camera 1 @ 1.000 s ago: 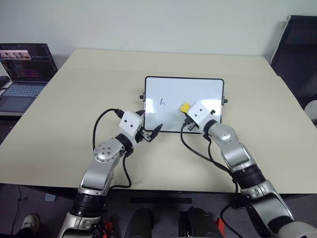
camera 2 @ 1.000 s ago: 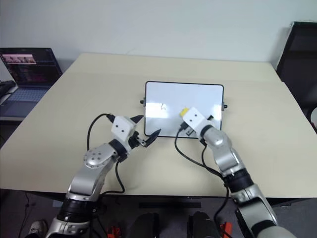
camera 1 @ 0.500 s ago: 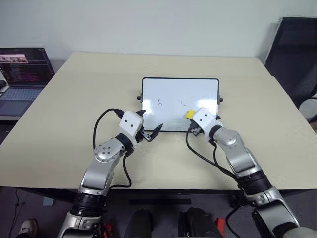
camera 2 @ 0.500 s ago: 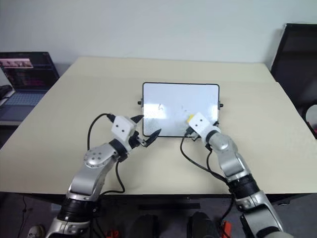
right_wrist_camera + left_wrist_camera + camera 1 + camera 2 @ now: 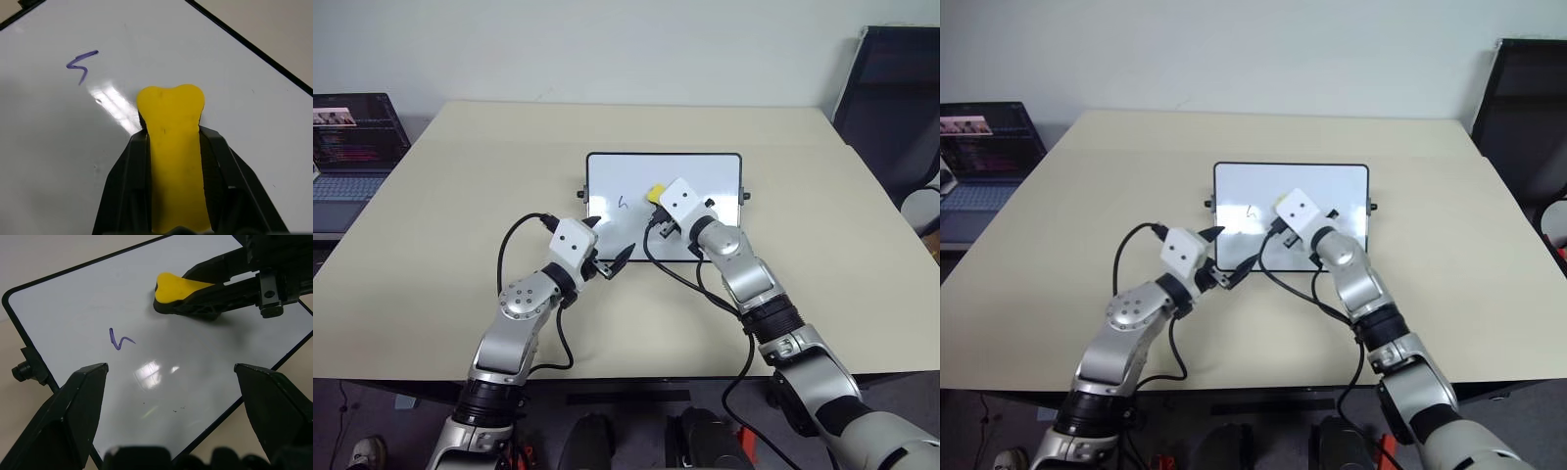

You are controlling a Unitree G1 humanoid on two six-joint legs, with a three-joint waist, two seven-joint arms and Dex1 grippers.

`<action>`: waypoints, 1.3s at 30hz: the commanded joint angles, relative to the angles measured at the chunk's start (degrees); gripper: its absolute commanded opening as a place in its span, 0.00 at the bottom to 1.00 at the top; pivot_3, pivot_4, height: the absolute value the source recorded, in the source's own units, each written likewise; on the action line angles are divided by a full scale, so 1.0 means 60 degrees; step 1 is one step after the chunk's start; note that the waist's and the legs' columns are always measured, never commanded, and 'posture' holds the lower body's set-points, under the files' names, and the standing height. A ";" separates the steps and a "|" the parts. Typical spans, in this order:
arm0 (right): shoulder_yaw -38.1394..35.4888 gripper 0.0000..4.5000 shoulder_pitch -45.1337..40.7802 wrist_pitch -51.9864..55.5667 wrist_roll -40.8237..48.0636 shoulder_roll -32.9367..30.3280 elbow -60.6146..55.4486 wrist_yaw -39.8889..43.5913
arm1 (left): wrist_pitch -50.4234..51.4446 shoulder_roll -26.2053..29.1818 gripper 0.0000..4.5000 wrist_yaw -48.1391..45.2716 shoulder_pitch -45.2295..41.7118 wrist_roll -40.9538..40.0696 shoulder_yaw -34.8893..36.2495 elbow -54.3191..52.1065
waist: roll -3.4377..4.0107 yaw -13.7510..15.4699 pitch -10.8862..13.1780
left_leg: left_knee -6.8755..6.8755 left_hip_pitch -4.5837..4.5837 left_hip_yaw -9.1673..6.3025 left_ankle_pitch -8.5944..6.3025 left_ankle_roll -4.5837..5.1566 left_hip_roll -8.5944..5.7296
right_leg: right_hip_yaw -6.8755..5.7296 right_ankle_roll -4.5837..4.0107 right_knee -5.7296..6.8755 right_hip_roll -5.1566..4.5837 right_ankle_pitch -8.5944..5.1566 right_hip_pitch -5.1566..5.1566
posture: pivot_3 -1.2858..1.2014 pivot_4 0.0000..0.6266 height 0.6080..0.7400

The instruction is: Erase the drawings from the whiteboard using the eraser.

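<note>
While one purple mark (image 5: 623, 203) is left on the left half of the whiteboard (image 5: 715, 168), the rest of the white surface is seen clean, so the task is judged mostly done, with a single stroke to be wiped.

At the far left edge of the head view a laptop (image 5: 352, 137) is seen beside the table (image 5: 440, 196), well apart from the work.

Left of centre, the left gripper (image 5: 607, 264) is held level just off the board's lower left corner, pointed forward and to the right. Its fingers (image 5: 78, 401) are spread wide with nothing between them, and in its wrist view the mark (image 5: 119, 339) is framed between them.

At centre, the board stands tilted up on the table, its short sides bearing small black knobs (image 5: 745, 196).

Just right of the mark, the eraser (image 5: 656, 192) is clamped in the right gripper (image 5: 658, 201), its yellow top squeezed between the black fingers (image 5: 124, 181). It appears to be pressed to the board near the middle, close to the mark but not on it. The right arm is stretched forward from the lower right of the frame, its wrist angled to the left.

A short sweep leftward is judged to be what remains.
</note>
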 commanded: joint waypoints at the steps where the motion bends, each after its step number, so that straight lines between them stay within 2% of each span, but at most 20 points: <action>1: 0.0071 0.22 0.0151 -0.0016 -0.0117 -0.0168 -0.0289 0.0085 | -0.0034 0.0064 1.00 0.0063 0.0005 -0.0052 0.0242 -0.0442 | 0.0000 -0.0003 0.0000 | 0.0000 0.0000 0.0000 0.0000 0.0000 0.0000 | 0.0000 0.0001 0.0000 0.0000 0.0000 0.0000 | 0.52 0.24 1.00; 9: -0.0204 0.22 0.1902 0.0740 -0.0244 -0.1536 -0.1884 0.0554 | -0.0023 0.0014 1.00 0.0054 -0.0037 -0.0047 0.0195 -0.0401 | 0.0000 0.0170 0.0000 | 0.0002 -0.0001 -0.0010 0.0000 0.0000 -0.0007 | -0.0012 0.0011 -0.0008 -0.0011 -0.0010 0.0009 | 0.52 0.24 1.00; 13: -0.0332 0.22 0.2304 0.0979 -0.0176 -0.1916 -0.2376 0.0613 | -0.0057 -0.0021 1.00 -0.0020 -0.0144 -0.0058 0.0136 -0.0293 | -0.0001 0.0201 0.0000 | 0.0009 0.0009 -0.0010 0.0001 0.0001 -0.0004 | -0.0012 -0.0015 -0.0010 -0.0012 -0.0025 0.0020 | 0.52 0.24 1.00; 23: -0.0329 0.22 0.2379 0.0944 0.0088 -0.1777 -0.2867 0.0602 | -0.0127 -0.0013 1.00 -0.0106 -0.0247 -0.0048 0.0086 -0.0180 | -0.0002 0.0221 0.0001 | 0.0009 0.0007 -0.0007 0.0001 0.0002 -0.0006 | -0.0010 0.0000 -0.0025 -0.0013 -0.0017 0.0026 | 0.52 0.24 1.00; 27: -0.0563 0.22 0.2704 0.0193 0.0663 -0.1490 -0.3427 0.0679 | -0.0110 0.0026 1.00 -0.0111 -0.0220 -0.0062 0.0123 -0.0257 | -0.0004 0.0219 0.0006 | 0.0005 0.0003 -0.0010 0.0001 0.0001 -0.0005 | -0.0011 0.0000 -0.0030 -0.0012 -0.0018 0.0024 | 0.52 0.24 1.00; 39: -0.1061 0.22 0.4325 -0.2518 0.0660 -0.1869 -0.3771 -0.0063 | -0.0120 0.0042 1.00 -0.0089 -0.0146 -0.0045 0.0152 -0.0314 | -0.0002 0.0218 0.0012 | -0.0009 -0.0106 -0.0004 -0.0001 -0.0002 -0.0007 | -0.0011 0.0017 -0.0030 -0.0008 -0.0008 -0.0093 | 0.52 0.24 1.00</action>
